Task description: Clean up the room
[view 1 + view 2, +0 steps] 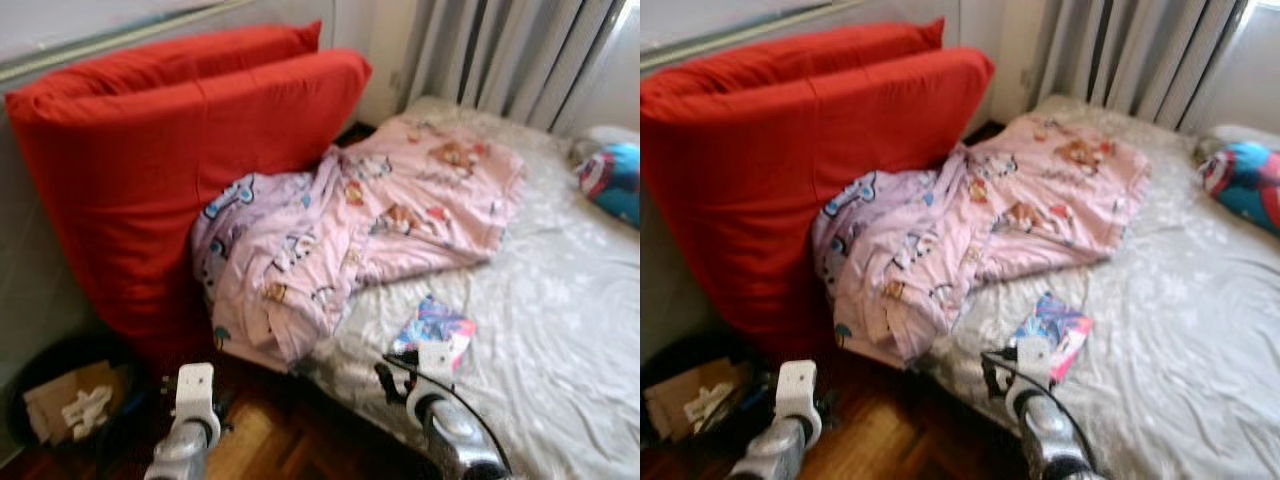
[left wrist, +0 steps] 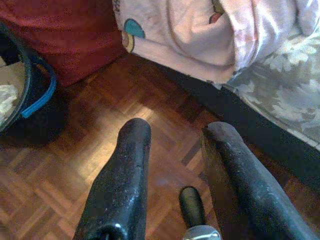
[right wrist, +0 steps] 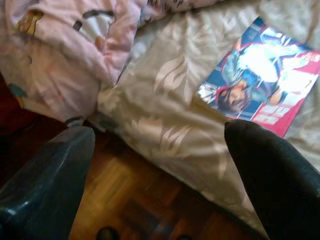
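Observation:
A crumpled pink blanket [image 1: 350, 230] with cartoon prints lies across the bed [image 1: 560, 330] and hangs over its near edge. A colourful comic book [image 1: 435, 328] rests flat on the grey sheet near that edge. My right gripper [image 3: 160, 145] hovers open at the bed's edge, just short of the comic book [image 3: 260, 82]. My left gripper [image 2: 175, 140] is open above the wooden floor [image 2: 100, 165], close to the hanging blanket corner [image 2: 200, 40]. Nothing is held by either.
Two big red cushions [image 1: 170, 150] lean against the wall left of the bed. A dark basket [image 1: 70, 400] with cardboard and paper stands on the floor at the left. A blue and red plush toy [image 1: 612, 180] lies at the bed's far right. Curtains [image 1: 500, 50] hang behind.

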You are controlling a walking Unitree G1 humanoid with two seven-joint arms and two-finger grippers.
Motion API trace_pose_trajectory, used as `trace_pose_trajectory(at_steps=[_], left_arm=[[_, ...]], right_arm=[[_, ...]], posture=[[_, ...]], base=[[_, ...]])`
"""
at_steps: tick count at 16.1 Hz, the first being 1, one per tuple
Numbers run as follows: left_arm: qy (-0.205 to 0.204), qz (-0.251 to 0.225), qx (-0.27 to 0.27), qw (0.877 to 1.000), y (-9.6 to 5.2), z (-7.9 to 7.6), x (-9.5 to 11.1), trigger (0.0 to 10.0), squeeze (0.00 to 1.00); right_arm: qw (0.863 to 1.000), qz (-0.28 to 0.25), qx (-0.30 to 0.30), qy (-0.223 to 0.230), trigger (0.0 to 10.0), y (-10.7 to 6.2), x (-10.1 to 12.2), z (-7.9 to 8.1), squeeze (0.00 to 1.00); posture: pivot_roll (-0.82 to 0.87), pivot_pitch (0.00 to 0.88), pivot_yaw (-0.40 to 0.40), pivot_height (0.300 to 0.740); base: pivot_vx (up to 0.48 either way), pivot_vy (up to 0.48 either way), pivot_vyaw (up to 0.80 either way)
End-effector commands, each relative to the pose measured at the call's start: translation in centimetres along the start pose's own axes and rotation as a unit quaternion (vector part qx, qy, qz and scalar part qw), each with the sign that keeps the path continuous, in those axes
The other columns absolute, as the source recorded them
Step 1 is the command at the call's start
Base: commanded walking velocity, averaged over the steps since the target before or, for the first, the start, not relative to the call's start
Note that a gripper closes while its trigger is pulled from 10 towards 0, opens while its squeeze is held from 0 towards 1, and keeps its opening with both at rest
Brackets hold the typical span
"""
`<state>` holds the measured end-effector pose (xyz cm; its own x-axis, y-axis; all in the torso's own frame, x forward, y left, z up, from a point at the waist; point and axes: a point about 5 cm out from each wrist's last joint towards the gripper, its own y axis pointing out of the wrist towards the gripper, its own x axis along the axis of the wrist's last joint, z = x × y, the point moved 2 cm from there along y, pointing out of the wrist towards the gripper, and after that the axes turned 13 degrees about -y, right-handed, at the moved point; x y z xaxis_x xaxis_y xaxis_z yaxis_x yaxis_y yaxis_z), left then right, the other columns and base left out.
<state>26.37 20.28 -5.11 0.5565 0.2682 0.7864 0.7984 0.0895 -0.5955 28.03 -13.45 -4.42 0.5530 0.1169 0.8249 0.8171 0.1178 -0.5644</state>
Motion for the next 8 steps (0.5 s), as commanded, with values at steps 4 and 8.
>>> trace_pose_trajectory(at_steps=[4,8], left_arm=[[0.005,0.004,-0.008,1.000,-0.07,-0.30,-0.37,10.0,0.00],[0.005,0.003,-0.010,1.000,-0.05,-0.34,-0.29,10.0,0.00]], right_arm=[[1.000,0.005,-0.007,0.002,10.0,-0.09,-0.23,-0.52,0.00],[1.000,0.005,-0.010,0.001,10.0,-0.08,-0.18,-0.58,0.00]], posture=[[-0.11,0.053,-0.035,0.740],[-0.11,0.054,-0.034,0.740]], base=[[0.196,0.000,0.00],[0.278,0.000,0.00]])
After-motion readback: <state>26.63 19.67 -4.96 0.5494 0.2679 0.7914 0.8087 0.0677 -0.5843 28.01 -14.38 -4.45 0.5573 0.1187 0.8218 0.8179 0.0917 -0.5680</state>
